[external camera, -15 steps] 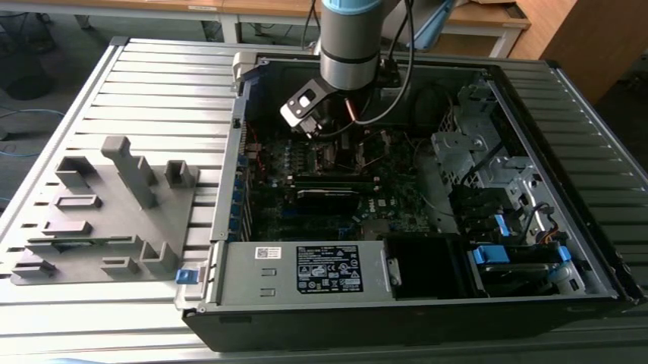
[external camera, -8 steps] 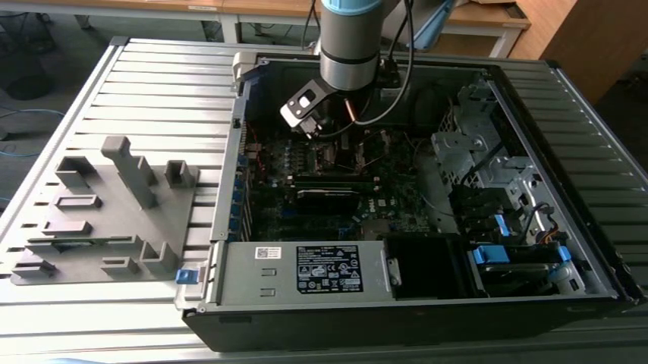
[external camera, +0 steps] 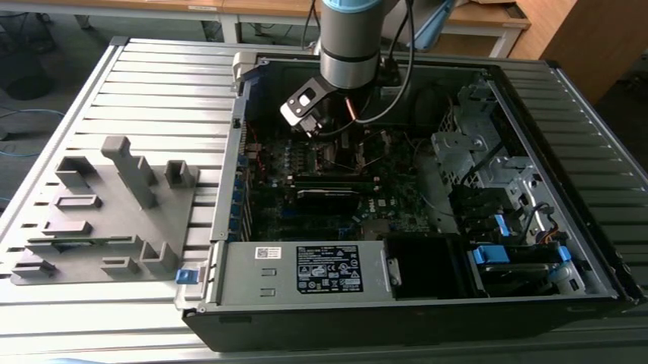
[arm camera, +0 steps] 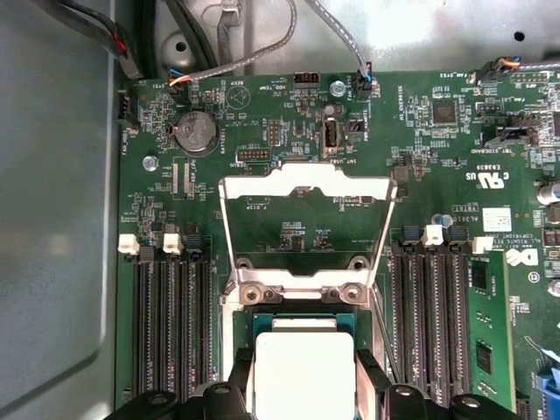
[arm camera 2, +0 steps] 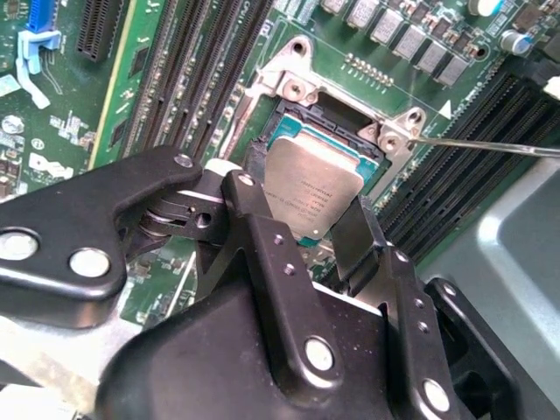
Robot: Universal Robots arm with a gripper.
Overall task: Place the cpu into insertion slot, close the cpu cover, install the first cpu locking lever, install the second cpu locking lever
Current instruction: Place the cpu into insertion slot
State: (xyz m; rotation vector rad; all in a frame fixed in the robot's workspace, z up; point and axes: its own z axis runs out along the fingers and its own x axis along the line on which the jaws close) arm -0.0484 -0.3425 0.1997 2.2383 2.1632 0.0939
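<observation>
My gripper (arm camera 2: 304,199) is shut on the cpu (arm camera 2: 313,185), a flat square chip with a dull grey top, one black finger (arm camera 2: 259,219) on each side. The chip sits low over the insertion slot (arm camera 2: 297,107), a dark square socket with silvery mounts; I cannot tell whether it rests in it. In the first wrist view the cpu (arm camera: 302,372) lies just below the socket's hinge, between the gripper (arm camera: 304,392) fingers. The cpu cover (arm camera: 306,186), a thin silvery frame, stands swung open beyond the slot. A thin locking lever (arm camera 2: 490,146) sticks out beside the socket.
The arm (external camera: 350,45) reaches down into an open computer case (external camera: 567,250) on a slatted metal table (external camera: 152,83). Long black memory slots (arm camera: 171,324) flank the socket. Cables (arm camera: 262,52) hang near the board's edge. A grey fixture block (external camera: 102,212) lies at the exterior view's left.
</observation>
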